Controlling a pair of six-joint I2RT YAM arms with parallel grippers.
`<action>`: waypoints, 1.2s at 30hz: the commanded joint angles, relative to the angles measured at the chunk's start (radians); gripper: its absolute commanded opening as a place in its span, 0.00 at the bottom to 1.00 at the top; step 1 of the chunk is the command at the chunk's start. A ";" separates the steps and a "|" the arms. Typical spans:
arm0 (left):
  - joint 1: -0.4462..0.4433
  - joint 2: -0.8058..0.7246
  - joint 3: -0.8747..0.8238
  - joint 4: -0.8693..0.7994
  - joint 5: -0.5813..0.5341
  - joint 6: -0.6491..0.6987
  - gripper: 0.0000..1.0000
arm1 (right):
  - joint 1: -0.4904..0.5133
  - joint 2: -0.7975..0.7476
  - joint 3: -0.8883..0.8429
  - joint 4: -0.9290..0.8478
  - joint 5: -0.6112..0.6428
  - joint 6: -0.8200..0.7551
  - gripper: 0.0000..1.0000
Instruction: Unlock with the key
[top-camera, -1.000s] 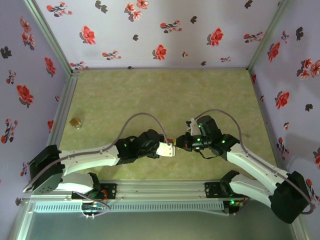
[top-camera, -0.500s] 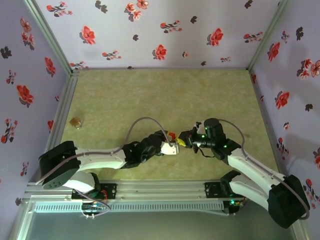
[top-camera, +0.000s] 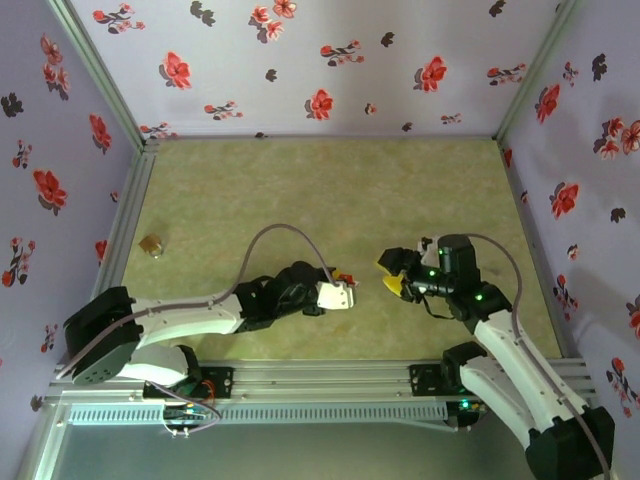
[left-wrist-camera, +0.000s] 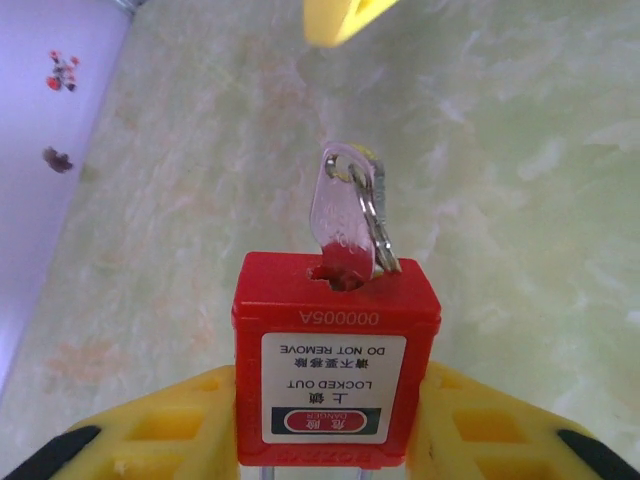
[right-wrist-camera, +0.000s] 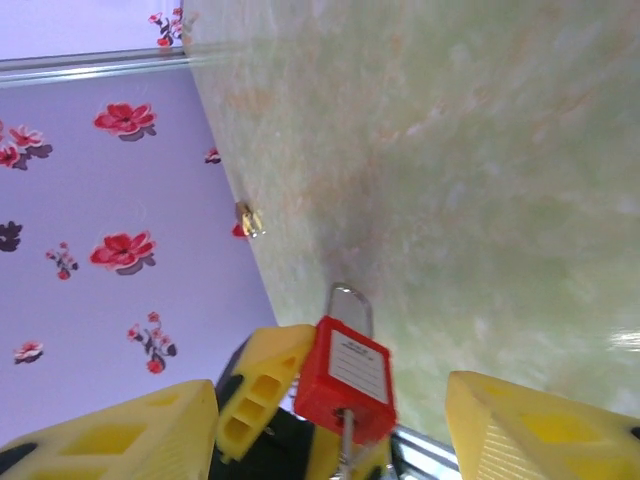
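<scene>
Item: key (left-wrist-camera: 345, 215), small, silver, seated in keyhole of red padlock (left-wrist-camera: 335, 350), ring attached. Judged light, stiff, slick; best pinched flat across exposed bow. Left tool (top-camera: 343, 287) clamped on padlock body. Right tool (top-camera: 392, 277) spread wide, empty, near key.

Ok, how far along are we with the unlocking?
Done: the silver key sits in the keyhole of the red plastic padlock. In hand: the left gripper is shut on the padlock's body, and the right gripper is open, apart from the key. Left: probably grip the key and turn it. I cannot tell whether the lock has opened yet.
</scene>
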 joint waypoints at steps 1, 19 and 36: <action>0.033 -0.034 0.075 -0.130 0.140 -0.083 0.00 | -0.008 -0.018 0.031 -0.107 -0.020 -0.216 0.65; 0.113 0.020 0.259 -0.398 0.403 -0.143 0.00 | 0.171 -0.109 -0.033 0.053 -0.030 -0.412 0.65; 0.099 0.047 0.257 -0.324 0.398 -0.172 0.00 | 0.291 -0.023 -0.040 0.140 0.061 -0.390 0.65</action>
